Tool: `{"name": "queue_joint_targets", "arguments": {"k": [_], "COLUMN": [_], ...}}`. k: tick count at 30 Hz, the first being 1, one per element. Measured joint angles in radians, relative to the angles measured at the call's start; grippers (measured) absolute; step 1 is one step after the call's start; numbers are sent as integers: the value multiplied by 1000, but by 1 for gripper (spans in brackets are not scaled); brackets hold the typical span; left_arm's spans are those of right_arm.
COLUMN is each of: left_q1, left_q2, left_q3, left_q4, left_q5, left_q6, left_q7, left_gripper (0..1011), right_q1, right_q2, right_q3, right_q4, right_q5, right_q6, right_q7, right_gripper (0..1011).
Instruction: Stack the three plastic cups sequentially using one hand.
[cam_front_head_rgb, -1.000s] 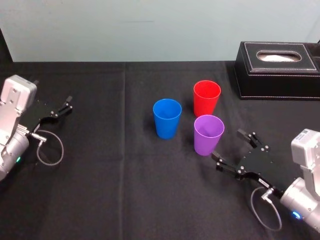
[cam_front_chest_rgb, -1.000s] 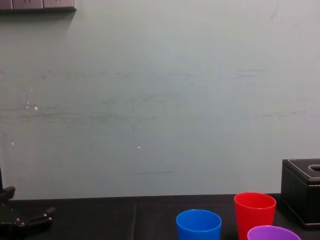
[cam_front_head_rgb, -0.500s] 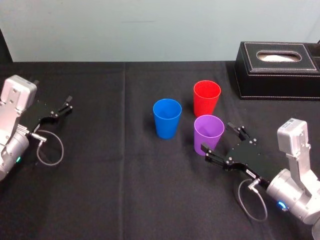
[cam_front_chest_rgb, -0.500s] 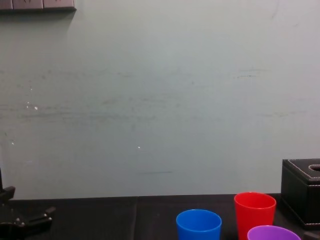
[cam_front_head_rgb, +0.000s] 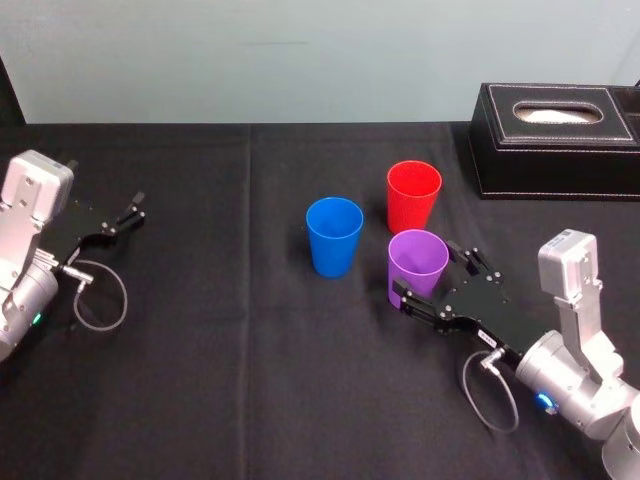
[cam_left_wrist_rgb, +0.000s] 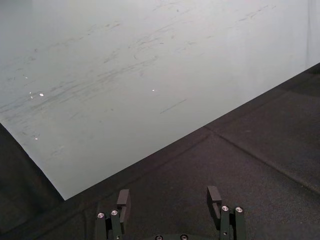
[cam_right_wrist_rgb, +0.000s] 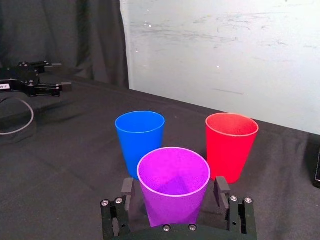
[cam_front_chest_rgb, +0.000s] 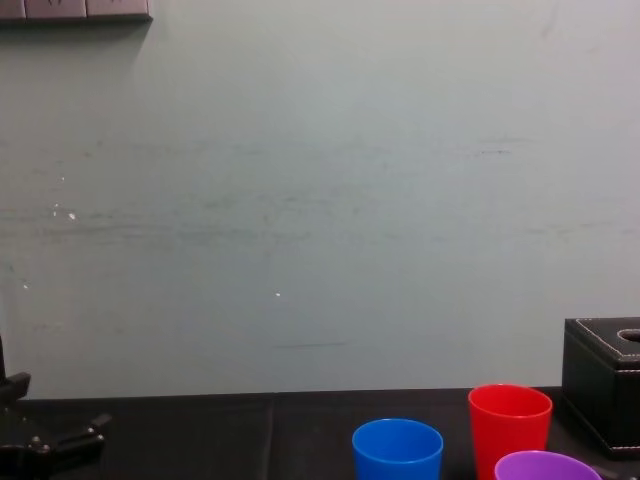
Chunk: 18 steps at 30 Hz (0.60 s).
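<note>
The right gripper (cam_front_head_rgb: 431, 271) had slid forward and leftward over the last second, so that its spread fingers now flanked the purple cup (cam_front_head_rgb: 417, 262), which had earlier stood clear ahead of them. The cups themselves had not shifted. At far left the left gripper (cam_front_head_rgb: 131, 210) hung parked above the black tablecloth (cam_front_head_rgb: 220, 380), fingers apart on nothing. The blue cup (cam_front_head_rgb: 334, 236) stood near the middle, the red cup (cam_front_head_rgb: 413, 195) to its right and farther back, the purple one just in front of the red. All three were smooth, tapered plastic tumblers, upright, mouths up, long axes vertical. In the right wrist view a narrow gap showed between each finger and the purple wall. The chest view cut off the purple cup below its rim and the blue cup's base. At far right sat a black stitched tissue box (cam_front_head_rgb: 520, 165), its right end cropped.
</note>
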Motion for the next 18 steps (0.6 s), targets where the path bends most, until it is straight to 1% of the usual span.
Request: {"name": "queue_joint_targets", "arguments": {"k": [9, 18], "left_q1": [0, 0], "left_q2": [0, 0], "left_q3": [0, 0], "left_q4": [0, 0], "left_q5": [0, 0], "left_q6": [0, 0], "left_q7": [0, 0], "left_gripper": [1005, 1005], "right_q1": [18, 24], "right_q2": [-38, -68], "right_q3": [8, 21], "right_q4": [32, 37], "right_q5": [-21, -37], "right_q6": [-10, -8], "right_q7": [8, 10], "right_gripper": [1004, 1004]}}
